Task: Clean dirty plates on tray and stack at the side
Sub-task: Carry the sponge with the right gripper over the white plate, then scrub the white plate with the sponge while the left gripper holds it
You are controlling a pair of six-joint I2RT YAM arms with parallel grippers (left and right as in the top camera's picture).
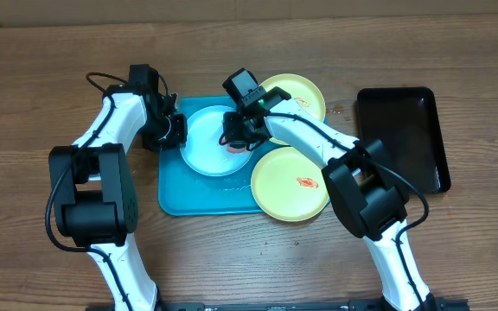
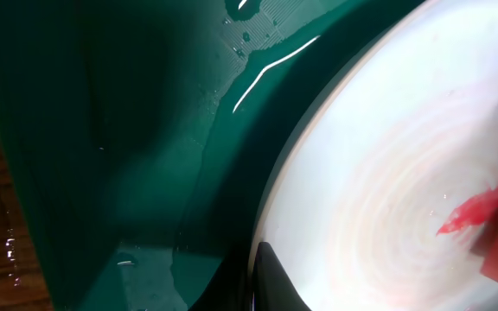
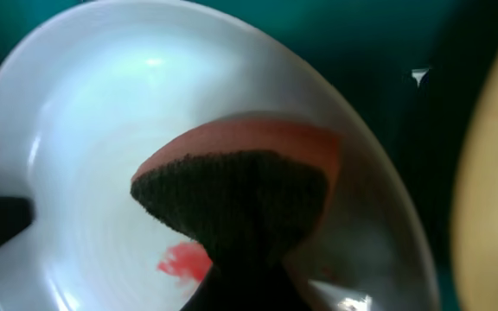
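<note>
At frame centre, the right gripper (image 1: 236, 136) clamped a sponge (image 3: 240, 173) against the pale blue plate (image 1: 204, 147); the left gripper (image 1: 175, 134) pinched its rim.

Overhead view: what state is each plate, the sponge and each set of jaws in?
pale blue plate, red smear, dirty.
near yellow plate, red smear, dirty.
far yellow plate, partly hidden, red smear visible.
sponge, pinched over pale blue plate.
left jaws, shut on pale blue plate's rim.
right jaws, shut on sponge.
</note>
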